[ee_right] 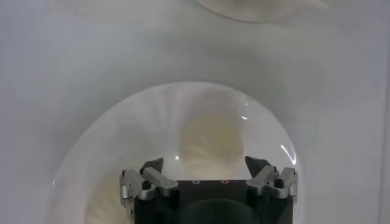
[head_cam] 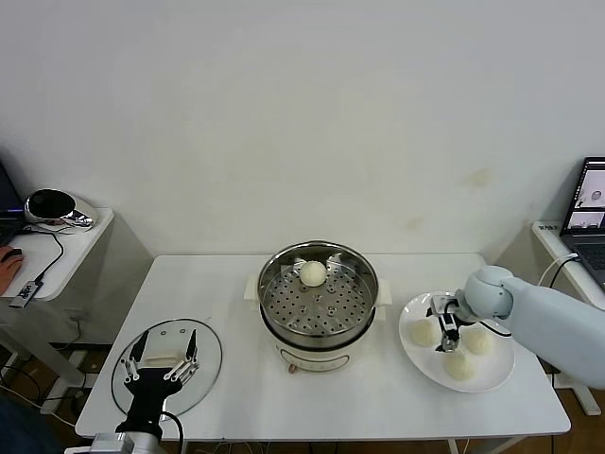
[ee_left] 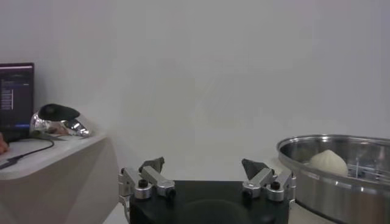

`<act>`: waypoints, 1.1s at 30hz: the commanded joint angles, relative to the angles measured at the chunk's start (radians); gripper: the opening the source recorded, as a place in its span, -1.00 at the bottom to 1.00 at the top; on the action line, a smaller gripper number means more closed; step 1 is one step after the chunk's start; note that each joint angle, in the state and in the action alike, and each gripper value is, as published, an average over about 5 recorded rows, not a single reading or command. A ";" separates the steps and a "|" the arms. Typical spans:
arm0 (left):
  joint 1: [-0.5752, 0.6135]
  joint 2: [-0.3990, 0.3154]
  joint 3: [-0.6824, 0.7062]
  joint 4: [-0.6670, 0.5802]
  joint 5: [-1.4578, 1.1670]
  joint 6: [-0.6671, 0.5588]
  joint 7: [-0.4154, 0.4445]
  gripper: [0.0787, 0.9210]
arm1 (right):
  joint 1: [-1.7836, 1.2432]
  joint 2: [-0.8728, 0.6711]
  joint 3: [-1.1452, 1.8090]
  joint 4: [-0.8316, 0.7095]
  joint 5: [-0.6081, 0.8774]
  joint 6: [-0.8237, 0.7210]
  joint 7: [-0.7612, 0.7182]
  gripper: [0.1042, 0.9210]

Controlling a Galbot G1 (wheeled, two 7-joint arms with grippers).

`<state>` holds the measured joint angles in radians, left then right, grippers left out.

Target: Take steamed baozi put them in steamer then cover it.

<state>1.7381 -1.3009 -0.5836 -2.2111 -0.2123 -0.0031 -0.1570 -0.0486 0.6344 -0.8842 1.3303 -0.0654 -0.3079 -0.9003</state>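
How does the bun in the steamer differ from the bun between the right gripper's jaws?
The bun in the steamer sits alone on the perforated tray; the bun at the right gripper lies on the white plate beside two others. The first is untouched, the second straddled by open jaws. Both are round and cream-white.

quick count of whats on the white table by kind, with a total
baozi: 4, one in the steamer, three on the plate
steamer: 1
plate: 1
glass cover: 1
total: 7
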 commanded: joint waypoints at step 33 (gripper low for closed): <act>-0.012 0.014 0.012 -0.011 0.001 0.001 -0.002 0.77 | 0.927 0.037 -0.432 0.329 0.606 -0.259 0.030 0.04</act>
<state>1.7285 -1.2882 -0.5723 -2.2233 -0.2106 -0.0030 -0.1582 0.4903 0.5889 -1.1120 1.5295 0.2494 -0.4393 -0.9289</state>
